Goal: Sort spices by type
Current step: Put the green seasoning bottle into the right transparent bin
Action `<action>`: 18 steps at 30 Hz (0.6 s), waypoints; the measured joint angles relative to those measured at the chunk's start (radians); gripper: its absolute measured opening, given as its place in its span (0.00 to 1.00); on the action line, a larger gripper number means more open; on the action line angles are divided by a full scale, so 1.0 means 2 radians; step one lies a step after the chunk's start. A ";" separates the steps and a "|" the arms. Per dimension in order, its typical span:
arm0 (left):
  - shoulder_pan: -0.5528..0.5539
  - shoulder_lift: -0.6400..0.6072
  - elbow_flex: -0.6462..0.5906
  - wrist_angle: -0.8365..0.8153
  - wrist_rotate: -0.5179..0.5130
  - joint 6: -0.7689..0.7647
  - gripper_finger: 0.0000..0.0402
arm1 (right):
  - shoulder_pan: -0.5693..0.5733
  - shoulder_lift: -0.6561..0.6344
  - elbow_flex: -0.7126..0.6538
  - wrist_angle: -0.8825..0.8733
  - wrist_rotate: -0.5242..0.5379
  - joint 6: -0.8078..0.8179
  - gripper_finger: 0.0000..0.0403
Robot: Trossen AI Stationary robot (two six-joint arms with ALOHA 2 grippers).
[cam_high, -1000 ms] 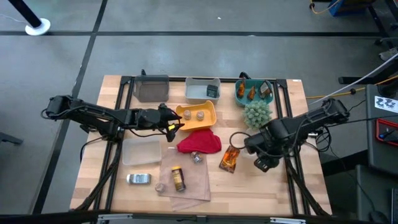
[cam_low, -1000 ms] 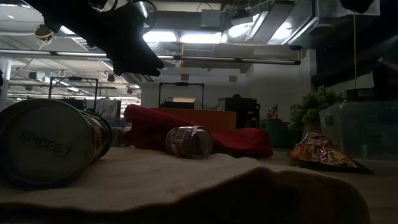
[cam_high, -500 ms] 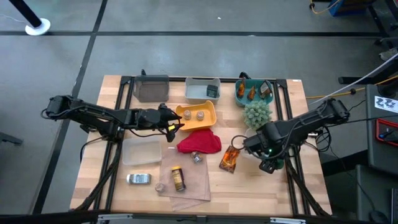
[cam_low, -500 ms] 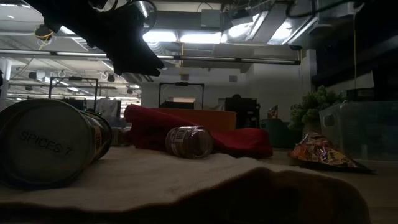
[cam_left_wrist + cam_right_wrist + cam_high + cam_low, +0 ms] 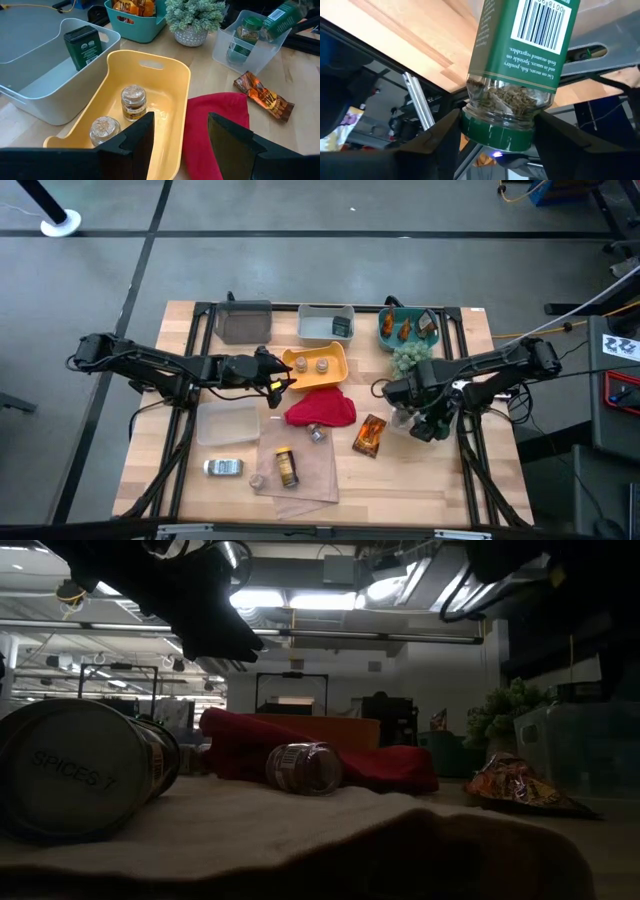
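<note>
My right gripper [image 5: 432,423] is shut on a green-lidded, green-labelled spice jar [image 5: 520,60], which hangs above a clear bin [image 5: 250,45] beside the fuzzy plant [image 5: 410,360]. That bin holds another green-lidded jar [image 5: 242,37]. My left gripper [image 5: 275,377] is open over the near end of the yellow tray [image 5: 340,370], which holds two tan-topped pots [image 5: 132,102]. A dark tin [image 5: 340,327] stands in the grey bin. Orange sachets [image 5: 405,328] fill the teal bin, and one sachet [image 5: 370,435] lies flat on the table. My right gripper pinches the green-lidded jar between its two fingers [image 5: 437,135], by the green lid [image 5: 495,132]. The lid end points back toward the wrist and the labelled body sticks out ahead. The jar is lifted clear and tilted [image 5: 282,15].
A red cloth [image 5: 320,410] lies mid-table with a silver-capped jar [image 5: 316,433] at its near edge. A yellow-capped brown bottle [image 5: 286,466] and a small pot [image 5: 258,480] lie on a brown mat. A silver tin [image 5: 222,468] and a clear tray [image 5: 228,423] are on the left.
My right gripper, holding the jar, has shifted a little and come down slightly, still by the clear bin beside the plant. The left arm has kept still.
</note>
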 joint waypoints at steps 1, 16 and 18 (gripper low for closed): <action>0.000 0.000 0.000 0.000 0.000 0.000 0.43 | -0.007 0.000 0.000 0.000 -0.002 -0.005 0.54; 0.000 0.000 0.000 0.000 0.000 0.000 0.43 | -0.051 0.001 -0.062 0.000 -0.046 -0.043 0.54; 0.000 0.000 0.000 0.000 0.000 0.000 0.43 | -0.051 0.001 -0.078 0.000 -0.054 -0.048 0.54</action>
